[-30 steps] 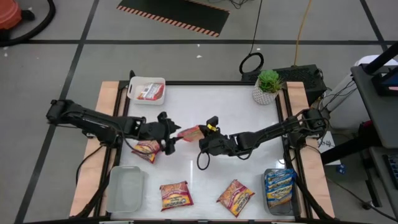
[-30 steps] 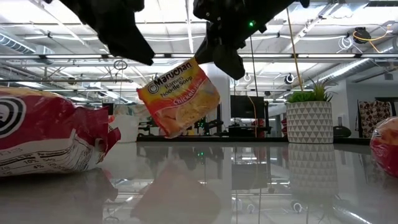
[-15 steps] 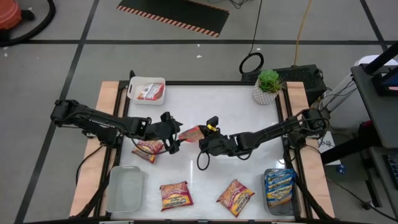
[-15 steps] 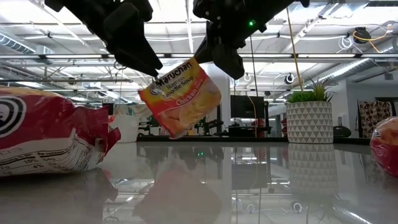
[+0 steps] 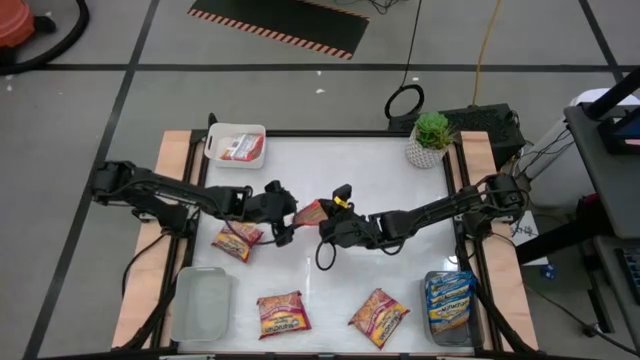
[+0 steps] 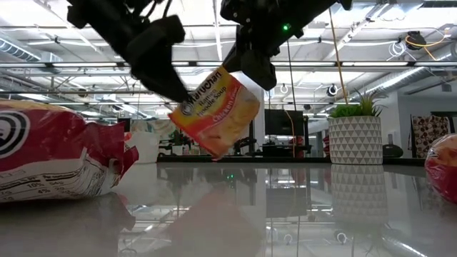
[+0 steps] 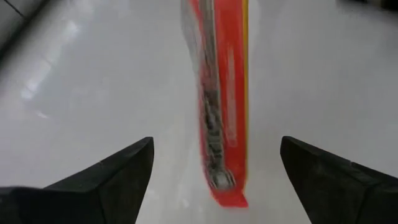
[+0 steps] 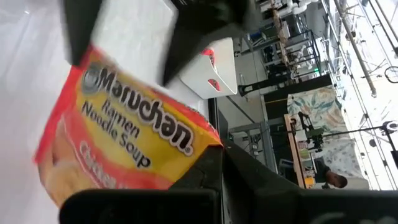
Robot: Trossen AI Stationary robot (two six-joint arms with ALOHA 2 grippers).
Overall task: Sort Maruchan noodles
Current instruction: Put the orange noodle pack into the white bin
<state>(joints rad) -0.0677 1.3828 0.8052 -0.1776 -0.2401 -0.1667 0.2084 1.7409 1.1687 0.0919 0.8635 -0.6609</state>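
Between the left tool's (image 7: pixel 211 180) blurred fingers, an orange packet (image 7: pixel 225 112) shows edge-on.

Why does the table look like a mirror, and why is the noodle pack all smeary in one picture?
Low view: the glossy table mirrors the ceiling lights, the plant pot and the held orange-red packet. Left wrist view: that packet is edge-on and blurred between the left gripper's open fingers. Right wrist view: the dark shape beyond the packet is smeared.
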